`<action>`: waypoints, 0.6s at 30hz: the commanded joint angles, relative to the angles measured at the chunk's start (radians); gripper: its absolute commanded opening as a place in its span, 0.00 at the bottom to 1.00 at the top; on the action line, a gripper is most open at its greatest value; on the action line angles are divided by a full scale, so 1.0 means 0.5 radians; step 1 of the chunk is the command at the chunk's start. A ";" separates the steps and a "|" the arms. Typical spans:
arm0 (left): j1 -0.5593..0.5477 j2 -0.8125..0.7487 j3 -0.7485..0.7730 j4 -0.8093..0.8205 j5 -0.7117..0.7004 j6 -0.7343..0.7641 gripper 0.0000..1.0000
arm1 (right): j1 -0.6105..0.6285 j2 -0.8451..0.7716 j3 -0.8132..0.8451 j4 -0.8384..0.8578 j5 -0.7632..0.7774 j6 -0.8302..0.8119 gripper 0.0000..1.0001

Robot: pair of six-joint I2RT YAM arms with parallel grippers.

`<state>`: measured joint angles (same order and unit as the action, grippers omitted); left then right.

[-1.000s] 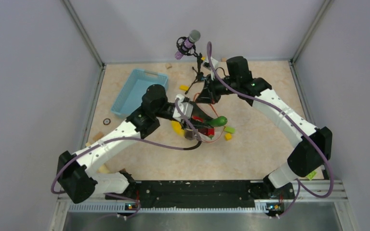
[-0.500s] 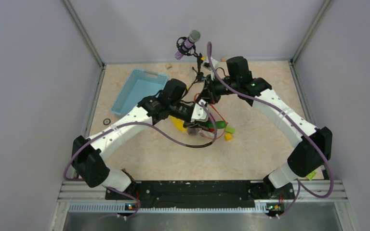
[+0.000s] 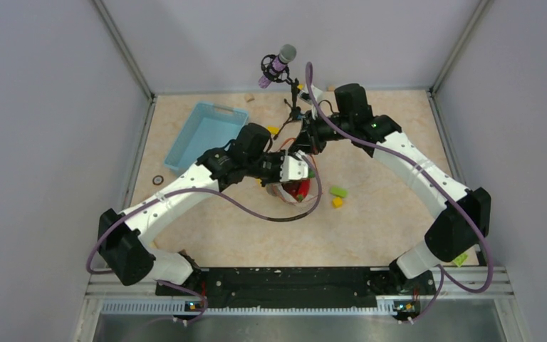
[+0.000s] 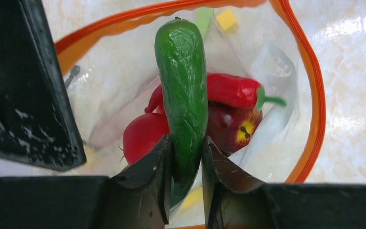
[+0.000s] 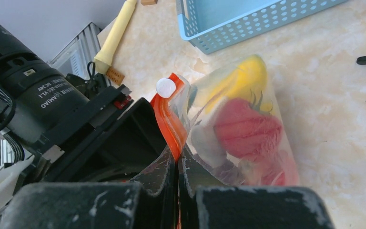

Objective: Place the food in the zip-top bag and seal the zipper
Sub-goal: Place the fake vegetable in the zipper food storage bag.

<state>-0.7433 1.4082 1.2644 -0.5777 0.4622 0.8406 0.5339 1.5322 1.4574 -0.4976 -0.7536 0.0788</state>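
Note:
My left gripper (image 4: 186,143) is shut on the green piece (image 4: 183,90) and holds it, pointing away from the camera, at the open mouth of the zip-top bag (image 4: 276,86). Inside the bag lie a red chili (image 4: 233,90), a red tomato (image 4: 140,136) and a dark red piece (image 4: 231,131). The orange-red zipper (image 4: 310,95) rings the mouth. My right gripper (image 5: 177,157) is shut on the zipper's edge (image 5: 169,119), holding the bag up. The yellow banana (image 5: 240,78) and tomato (image 5: 245,129) show through the bag's wall. From above, the bag (image 3: 292,190) hangs between both grippers.
A light-blue basket (image 3: 206,135) stands at the back left. Small green (image 3: 339,191) and yellow (image 3: 337,202) blocks lie right of the bag. A microphone on a stand (image 3: 279,64) rises at the back. A yellowish stick (image 5: 114,33) lies near the basket.
My left arm has swung the green piece from beside the bag to over its mouth. The bag is still held up. My right gripper has stayed shut on the zipper.

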 commanded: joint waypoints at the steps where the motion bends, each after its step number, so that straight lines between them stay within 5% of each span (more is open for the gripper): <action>1: -0.016 -0.161 -0.109 0.056 -0.179 0.019 0.15 | 0.013 -0.008 0.082 0.058 -0.029 -0.028 0.00; 5: -0.041 -0.142 -0.120 0.087 -0.312 -0.022 0.36 | 0.015 0.031 0.111 0.029 -0.032 -0.028 0.00; 7: -0.064 -0.112 -0.092 0.092 -0.427 -0.067 0.69 | 0.014 0.041 0.118 0.023 -0.037 -0.035 0.00; 10: -0.097 -0.095 -0.029 0.118 -0.481 -0.172 0.95 | 0.014 0.048 0.125 0.013 -0.031 -0.044 0.00; 18: -0.219 -0.401 -0.102 0.499 -0.581 -0.447 0.98 | 0.014 0.053 0.140 -0.009 -0.001 -0.064 0.00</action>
<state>-0.8291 1.3350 1.2270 -0.5259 0.2123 0.7315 0.5339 1.5623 1.4605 -0.5278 -0.7433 0.0689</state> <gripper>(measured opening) 0.975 0.003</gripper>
